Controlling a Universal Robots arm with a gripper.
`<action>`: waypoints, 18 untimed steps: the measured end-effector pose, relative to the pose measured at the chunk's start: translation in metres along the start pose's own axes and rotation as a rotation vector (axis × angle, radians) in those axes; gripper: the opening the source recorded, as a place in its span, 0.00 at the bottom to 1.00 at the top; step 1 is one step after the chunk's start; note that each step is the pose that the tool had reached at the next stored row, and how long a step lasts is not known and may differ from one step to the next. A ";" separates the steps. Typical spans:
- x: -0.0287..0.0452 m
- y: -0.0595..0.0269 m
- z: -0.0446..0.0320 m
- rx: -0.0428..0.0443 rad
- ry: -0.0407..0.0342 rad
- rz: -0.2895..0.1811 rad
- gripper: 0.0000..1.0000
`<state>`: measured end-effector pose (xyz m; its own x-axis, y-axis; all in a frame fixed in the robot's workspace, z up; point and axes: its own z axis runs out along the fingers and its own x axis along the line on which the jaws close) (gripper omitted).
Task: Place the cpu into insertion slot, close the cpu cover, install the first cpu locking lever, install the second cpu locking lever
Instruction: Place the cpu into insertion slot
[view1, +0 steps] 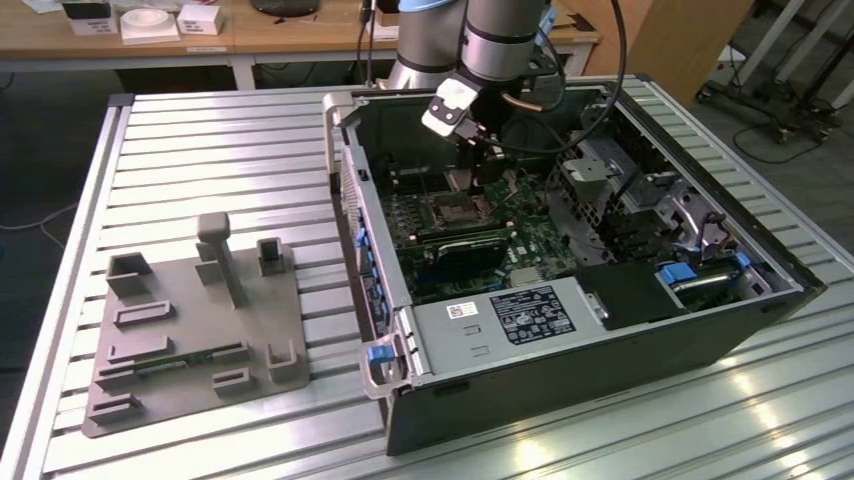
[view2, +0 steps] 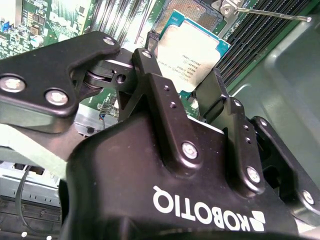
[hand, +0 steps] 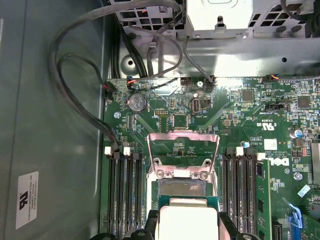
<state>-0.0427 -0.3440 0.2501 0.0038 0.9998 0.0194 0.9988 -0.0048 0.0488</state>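
My gripper hangs inside the open computer case, shut on the cpu, a flat square chip with a pale silvery top. In both wrist views a black finger presses on each of two opposite edges of the chip. The cpu sits a little above and just short of the insertion slot, whose dark centre lies bare. Beyond the slot, the cpu cover stands raised on its hinge. The insertion slot lies on the green board right under the gripper. A thin metal lever sticks out beside the slot.
Long black memory slots flank the socket on both sides. Grey cables loop along the case wall. A grey fixture plate with upright blocks lies on the slatted table at the exterior view's left. A drive cage stands at the case's right side in the exterior view.
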 end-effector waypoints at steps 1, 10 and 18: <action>0.0000 0.0000 0.0000 0.0000 0.0000 0.000 0.54; 0.0002 -0.0002 0.0045 0.0003 0.0001 0.000 0.54; 0.0013 -0.0009 0.0191 0.0009 0.0000 0.000 0.54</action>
<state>-0.0427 -0.3423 0.2310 0.0038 0.9998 0.0194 0.9988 -0.0048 0.0478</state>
